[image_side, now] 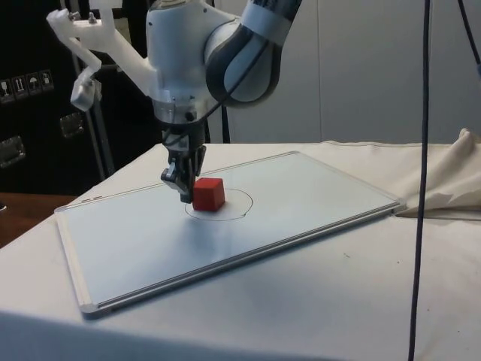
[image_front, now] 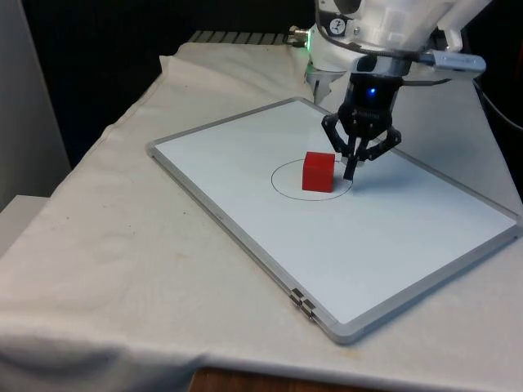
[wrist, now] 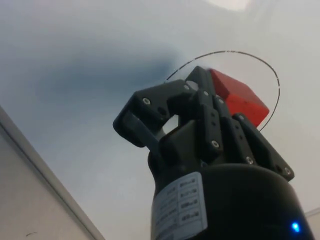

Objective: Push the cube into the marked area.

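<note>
The red cube (image_front: 319, 171), plain-faced and without a long axis, is seen flat inside the drawn circle (image_front: 282, 186) on the whiteboard (image_front: 245, 204), one corner turned camera-ward. The fingers (image_front: 351, 169) are pressed together, empty, just beside it.

Table w/ white cloth (image_front: 122, 269) — whiteboard (image_front: 245, 155) lies flat on it, silver-framed.

1. Your white arm (image_side: 225, 53) reaches down over the whiteboard (image_front: 392, 237), wrist bent so it points straight down.
2. Your gripper (image_front: 351, 171) hangs with fingers pressed together, tips just above the whiteboard's surface, near its middle.
</note>
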`<control>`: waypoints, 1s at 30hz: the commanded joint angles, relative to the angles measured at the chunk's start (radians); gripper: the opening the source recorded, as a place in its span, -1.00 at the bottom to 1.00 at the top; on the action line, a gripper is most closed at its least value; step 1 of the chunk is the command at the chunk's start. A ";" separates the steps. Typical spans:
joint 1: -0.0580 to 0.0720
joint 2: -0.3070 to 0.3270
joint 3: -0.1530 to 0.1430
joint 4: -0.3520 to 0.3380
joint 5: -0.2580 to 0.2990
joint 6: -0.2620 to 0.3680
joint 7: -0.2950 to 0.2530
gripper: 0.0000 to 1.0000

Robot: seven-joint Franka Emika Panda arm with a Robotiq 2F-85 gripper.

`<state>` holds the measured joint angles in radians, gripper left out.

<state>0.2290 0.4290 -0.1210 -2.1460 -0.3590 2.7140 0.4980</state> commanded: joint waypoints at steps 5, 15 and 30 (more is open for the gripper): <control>0.001 -0.009 0.006 0.002 0.000 0.000 0.022 -0.99; 0.010 -0.062 0.001 0.002 -0.005 -0.031 0.088 -0.99; 0.012 -0.140 0.005 0.007 -0.003 -0.097 0.166 -0.99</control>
<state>0.2370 0.2910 -0.1120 -2.1410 -0.3590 2.6240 0.6560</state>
